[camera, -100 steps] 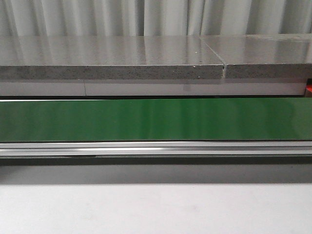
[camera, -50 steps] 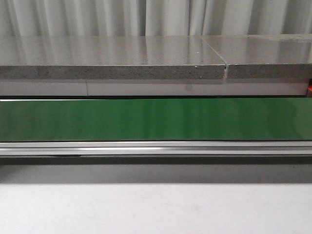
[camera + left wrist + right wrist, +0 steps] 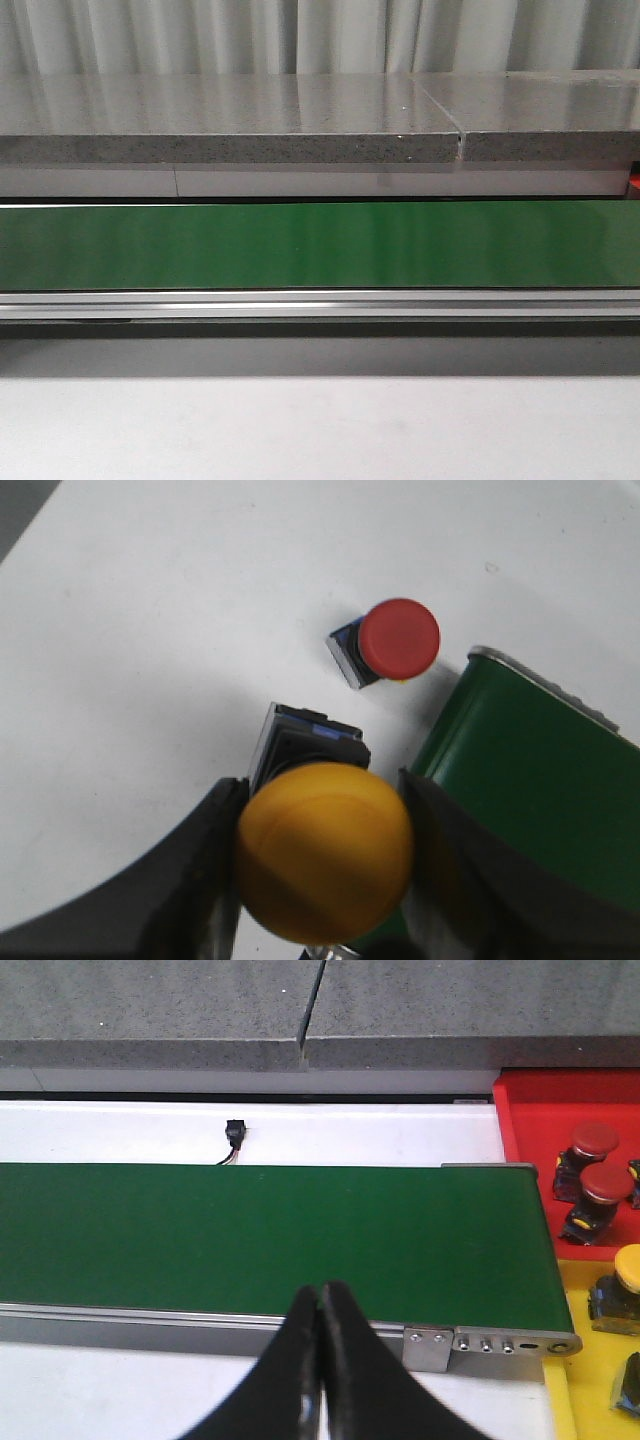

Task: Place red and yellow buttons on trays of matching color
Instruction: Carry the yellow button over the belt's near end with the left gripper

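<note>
Fingers of the left gripper (image 3: 322, 880) pinch a yellow button (image 3: 322, 850) by its cap, one on each side, above the white surface (image 3: 150, 660). Just beyond those fingers a red button (image 3: 392, 640) lies loose on the surface beside the end of the green belt (image 3: 530, 790). The right gripper (image 3: 320, 1360) has its fingers pressed together, holding nothing, over the near edge of the belt.

Ahead and to the side of the right fingers, the red tray (image 3: 525, 1130) already holds two red buttons (image 3: 590, 1165), and the yellow tray (image 3: 585, 1360) at least one yellow one. Judging by this, sorting is well along; the held yellow button and the loose red one remain.

Only the wrist views show buttons and trays clearly; the front view shows just belt, surface and a bit of something red at its right edge.
</note>
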